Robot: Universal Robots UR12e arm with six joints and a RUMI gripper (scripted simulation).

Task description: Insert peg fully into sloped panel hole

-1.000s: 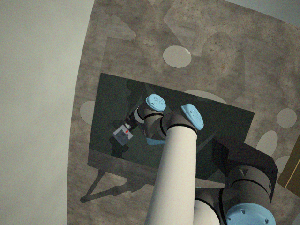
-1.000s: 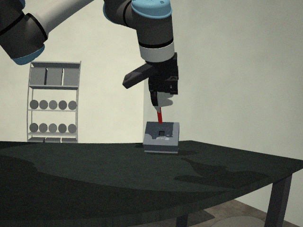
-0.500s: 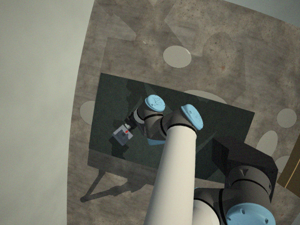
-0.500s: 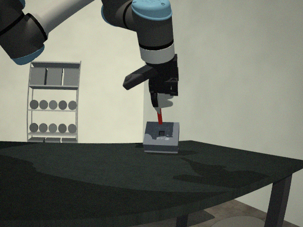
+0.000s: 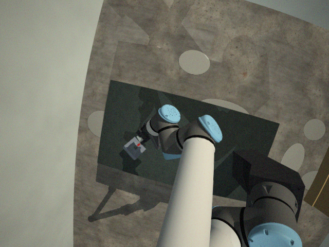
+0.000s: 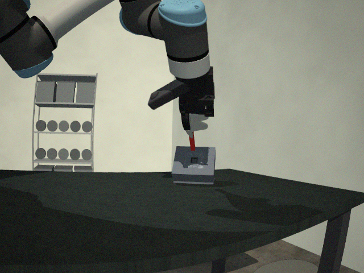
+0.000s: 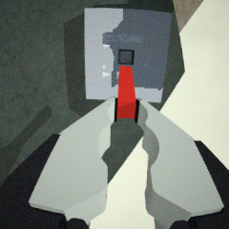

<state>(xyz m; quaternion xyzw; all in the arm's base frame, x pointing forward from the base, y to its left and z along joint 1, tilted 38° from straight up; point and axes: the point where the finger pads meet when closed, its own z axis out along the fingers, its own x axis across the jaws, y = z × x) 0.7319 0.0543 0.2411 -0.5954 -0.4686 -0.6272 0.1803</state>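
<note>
A grey block with a sloped panel (image 6: 193, 164) stands on the dark table; it also shows in the wrist view (image 7: 128, 57) and in the overhead view (image 5: 134, 148). A small square hole (image 7: 126, 56) sits in the panel's middle, also visible from the side (image 6: 194, 160). My gripper (image 7: 125, 99) (image 6: 192, 130) is shut on a red peg (image 7: 126, 92) and hangs right above the block. The peg (image 6: 192, 144) points down at the panel, its tip just short of the hole and seemingly above the panel's upper part. Whether the tip touches the panel I cannot tell.
A shelf rack (image 6: 64, 121) with boxes and round items stands by the back wall at the left. The table's right edge and a leg (image 6: 335, 240) are at the right. The arm's base (image 5: 268, 191) sits at the table's near corner.
</note>
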